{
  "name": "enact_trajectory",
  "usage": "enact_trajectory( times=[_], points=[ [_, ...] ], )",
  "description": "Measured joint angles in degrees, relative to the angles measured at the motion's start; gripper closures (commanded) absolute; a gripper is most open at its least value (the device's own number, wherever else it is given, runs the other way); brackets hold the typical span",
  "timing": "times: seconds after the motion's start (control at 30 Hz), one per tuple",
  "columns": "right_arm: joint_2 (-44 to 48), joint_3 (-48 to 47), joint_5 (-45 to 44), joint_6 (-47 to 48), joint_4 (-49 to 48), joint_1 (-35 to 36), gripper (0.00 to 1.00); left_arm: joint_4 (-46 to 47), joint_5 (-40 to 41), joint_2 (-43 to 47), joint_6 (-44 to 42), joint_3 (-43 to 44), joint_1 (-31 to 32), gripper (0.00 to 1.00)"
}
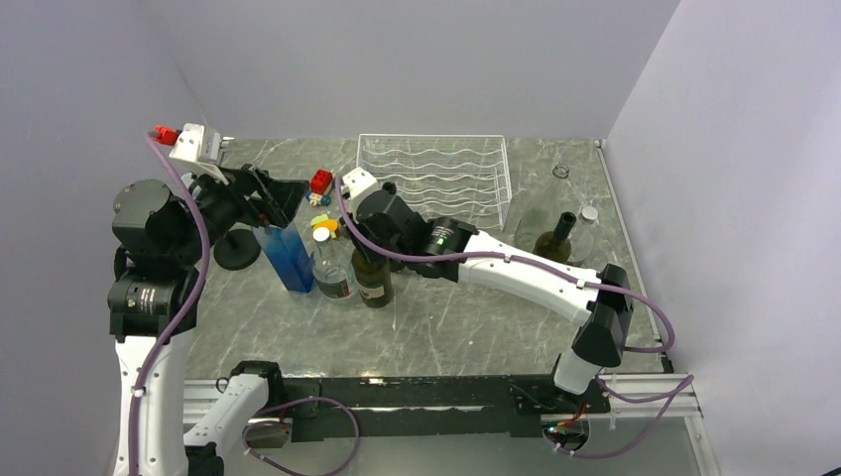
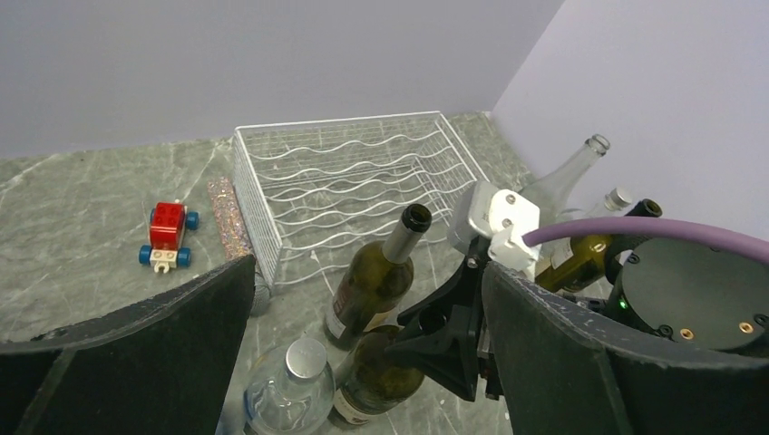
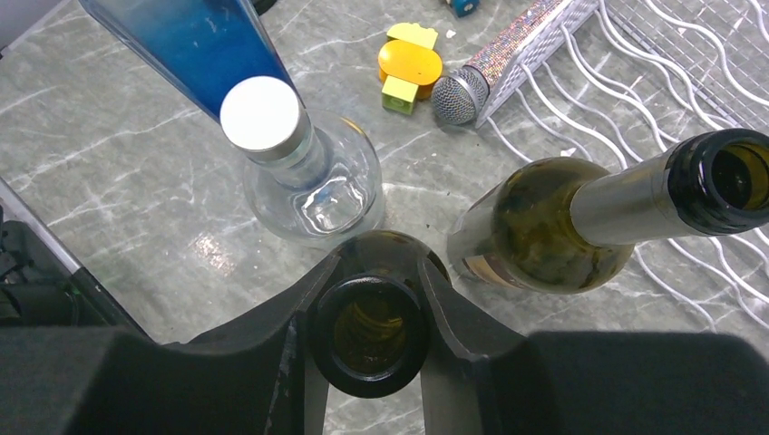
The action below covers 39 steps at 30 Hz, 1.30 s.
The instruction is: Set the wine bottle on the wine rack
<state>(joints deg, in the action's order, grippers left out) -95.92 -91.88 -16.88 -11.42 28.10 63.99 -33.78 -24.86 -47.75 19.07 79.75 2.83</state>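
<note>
A dark green wine bottle [image 3: 369,337] stands upright on the marble table [image 1: 466,327], seen from above its open mouth. My right gripper [image 3: 381,265] is shut on its neck, one finger on each side. The top view shows the same bottle [image 1: 373,280] under the right gripper [image 1: 365,248]. A second green wine bottle [image 3: 535,231] stands just beside it, nearer the white wire wine rack [image 1: 433,178], which holds no bottles. My left gripper [image 2: 367,272] hangs open, well above the table, with nothing between its fingers.
A clear bottle with a silver cap [image 3: 265,115] touches the held bottle's left side; a blue bottle [image 1: 288,256] stands beyond it. A microphone [image 3: 460,95], yellow toy [image 3: 410,62] and red toy car [image 2: 166,236] lie by the rack. More bottles [image 1: 555,241] stand at right.
</note>
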Motion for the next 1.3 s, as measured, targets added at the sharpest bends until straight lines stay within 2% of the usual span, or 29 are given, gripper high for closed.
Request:
enact_trajectory(
  times=[0.2, 0.4, 0.53, 0.7, 0.8, 1.0, 1.13, 1.3],
  points=[
    [0.0, -2.14, -0.24, -0.13, 4.59, 0.0, 1.0, -0.13, -5.01, -0.09, -1.16, 0.39, 0.0, 0.01],
    [1.86, -4.52, 2.49, -0.79, 12.79, -1.11, 1.0, 1.62, -16.13, -0.07, -2.47, -0.63, 0.0, 0.01],
    [7.96, -4.52, 4.9, -1.73, 18.05, -2.1, 1.0, 5.25, -24.74, -0.76, -1.77, -3.72, 0.02, 0.01],
    [17.31, -4.5, 5.86, -2.91, 21.2, -3.1, 1.0, 12.33, -29.81, -1.36, 1.44, -10.05, 2.05, 0.01],
    [22.45, -4.5, 6.47, -3.5, 22.47, -4.09, 1.0, 15.78, -29.33, -2.95, 2.91, -12.2, 7.82, 0.01],
    [27.52, -4.48, 8.52, -3.78, 24.17, -5.86, 1.0, 16.63, -21.0, -8.46, -1.49, -12.11, 26.62, 0.01],
    [29.44, -4.48, 11.47, -3.98, 25.57, -6.84, 1.0, 16.04, -17.68, -11.63, -5.22, -12.35, 32.89, 0.01],
    [31.56, -4.76, 14.32, -4.22, 26.1, -7.06, 1.0, 22.73, -18.32, -10.1, -6.01, -19.23, 37.77, 0.01]
  ],
)
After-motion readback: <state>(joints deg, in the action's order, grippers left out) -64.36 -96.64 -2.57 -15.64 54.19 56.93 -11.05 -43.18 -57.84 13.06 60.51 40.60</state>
